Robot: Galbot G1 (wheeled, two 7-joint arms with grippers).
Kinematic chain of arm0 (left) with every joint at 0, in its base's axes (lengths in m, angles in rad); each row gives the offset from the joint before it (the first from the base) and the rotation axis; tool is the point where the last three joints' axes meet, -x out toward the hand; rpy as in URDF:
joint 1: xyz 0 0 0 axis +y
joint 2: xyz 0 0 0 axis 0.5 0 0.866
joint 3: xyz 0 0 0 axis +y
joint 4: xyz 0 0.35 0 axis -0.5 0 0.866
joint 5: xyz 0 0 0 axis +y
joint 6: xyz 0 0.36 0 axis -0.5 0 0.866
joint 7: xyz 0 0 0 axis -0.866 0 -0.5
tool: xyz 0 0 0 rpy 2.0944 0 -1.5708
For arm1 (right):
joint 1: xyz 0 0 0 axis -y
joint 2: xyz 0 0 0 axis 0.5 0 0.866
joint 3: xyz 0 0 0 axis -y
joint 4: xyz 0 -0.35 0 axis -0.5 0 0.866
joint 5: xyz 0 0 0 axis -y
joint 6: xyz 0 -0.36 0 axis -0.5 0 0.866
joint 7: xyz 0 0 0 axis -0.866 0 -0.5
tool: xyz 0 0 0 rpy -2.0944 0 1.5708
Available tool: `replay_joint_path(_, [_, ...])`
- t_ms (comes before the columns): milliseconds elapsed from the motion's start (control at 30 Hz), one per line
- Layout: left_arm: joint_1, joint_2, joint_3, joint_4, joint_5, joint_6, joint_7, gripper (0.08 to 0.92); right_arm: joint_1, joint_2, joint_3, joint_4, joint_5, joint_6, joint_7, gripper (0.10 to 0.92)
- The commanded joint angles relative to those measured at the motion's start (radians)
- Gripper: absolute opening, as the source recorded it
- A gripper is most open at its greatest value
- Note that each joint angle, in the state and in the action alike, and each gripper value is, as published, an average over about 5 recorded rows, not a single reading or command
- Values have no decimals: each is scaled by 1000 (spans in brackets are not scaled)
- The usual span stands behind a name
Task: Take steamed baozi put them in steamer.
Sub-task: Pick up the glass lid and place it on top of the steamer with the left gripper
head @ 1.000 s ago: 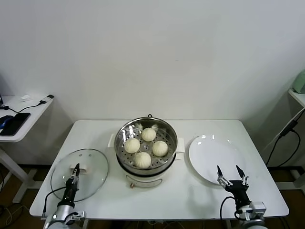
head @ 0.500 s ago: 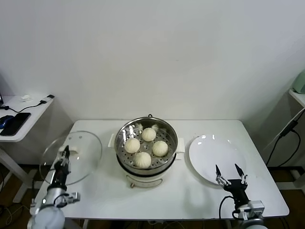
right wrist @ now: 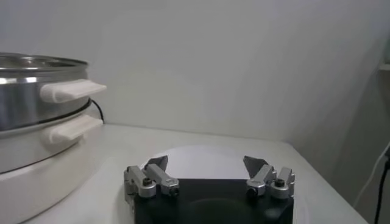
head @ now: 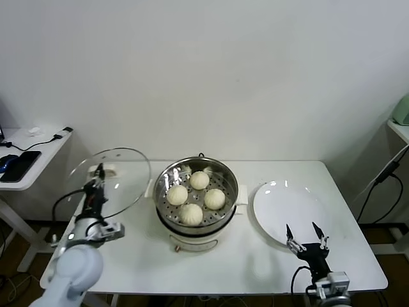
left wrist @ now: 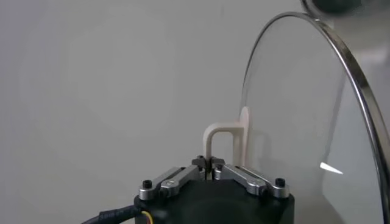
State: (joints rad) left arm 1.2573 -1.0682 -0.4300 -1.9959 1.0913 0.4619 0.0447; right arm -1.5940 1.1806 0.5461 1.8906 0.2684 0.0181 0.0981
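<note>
now my left gripper [head: 99, 171] is pinching the white handle [left wrist: 228, 141] of the glass lid [head: 110, 182], holding it tilted in the air to the left of the steamer [head: 196, 196]. four steamed baozi [head: 192, 213] are sitting on the perforated tray inside. my right gripper [head: 306, 236] is waiting with fingers spread wide at the near edge of the white plate [head: 289, 206].

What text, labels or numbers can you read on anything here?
None.
The round shiny steel steamer, the round glass lid, the flat white plate and the four cream-white baozi carry no visible markings.
</note>
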Motion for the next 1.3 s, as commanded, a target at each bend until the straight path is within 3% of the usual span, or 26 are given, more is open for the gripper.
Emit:
replay_joint_path(33, [-233,-128,399,-50,208,262,208,130,-3,9,-2,-2,-42,29,0,823])
replay_joint_path(367, [-274,-303,539,16,369,316,254,130,-10,11,2,-37,-43,98,-2,823])
replay_joint_path(700, [-258,-448,576,85,510,308,262,130,1,29,13,-86,-41,172,-5,823])
replay_joint_path(1300, [-191,-473,545,150,553,295,218,130,11,69,39,-108,-58,214,2,822])
